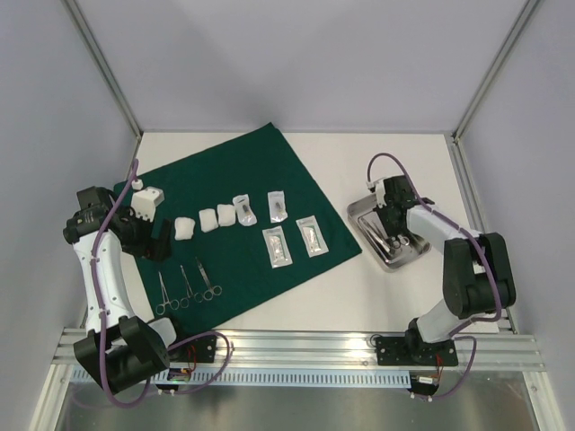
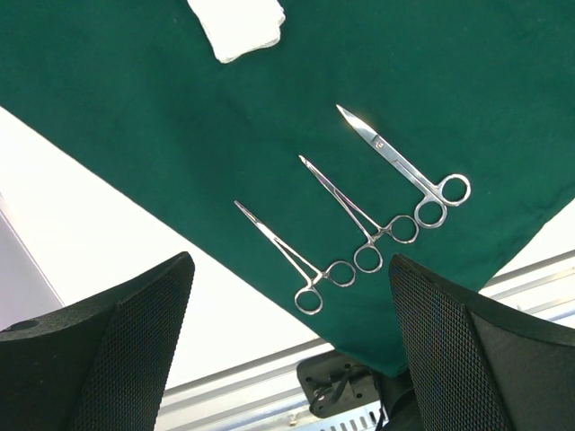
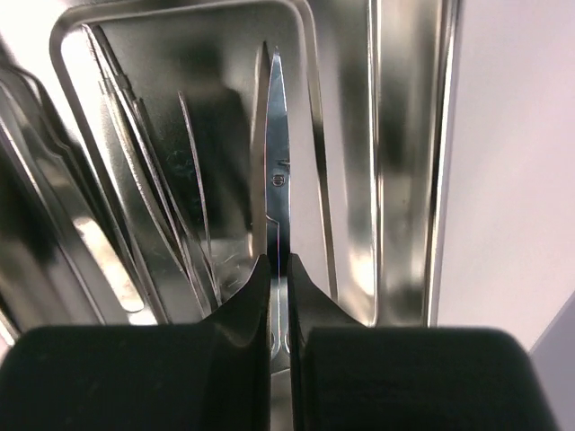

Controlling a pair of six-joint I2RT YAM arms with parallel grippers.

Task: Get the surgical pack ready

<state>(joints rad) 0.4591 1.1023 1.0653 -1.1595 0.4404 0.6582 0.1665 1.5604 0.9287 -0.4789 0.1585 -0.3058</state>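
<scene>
The dark green cloth [image 1: 243,175] lies flat on the table. On it are three white gauze pads [image 1: 207,220], several clear pouches [image 1: 277,245] and three steel instruments [image 1: 186,287]. My left gripper [image 1: 153,239] hovers open over the cloth's left side. The left wrist view looks down between its fingers [image 2: 135,341] at scissors [image 2: 404,162] and two forceps [image 2: 350,205] on the cloth [image 2: 135,90]. To the right, off the cloth, sits the steel tray [image 1: 359,214]. My right gripper [image 1: 393,218] is down in the tray [image 3: 400,135], shut on a pair of scissors [image 3: 277,135]. The blade points away from the fingers.
More thin metal instruments [image 3: 153,180] lie in the tray beside the held scissors. A white block [image 1: 148,197] on the left arm sits over the cloth's left corner. An aluminium rail [image 1: 296,346] runs along the near table edge. Frame posts stand at the back corners.
</scene>
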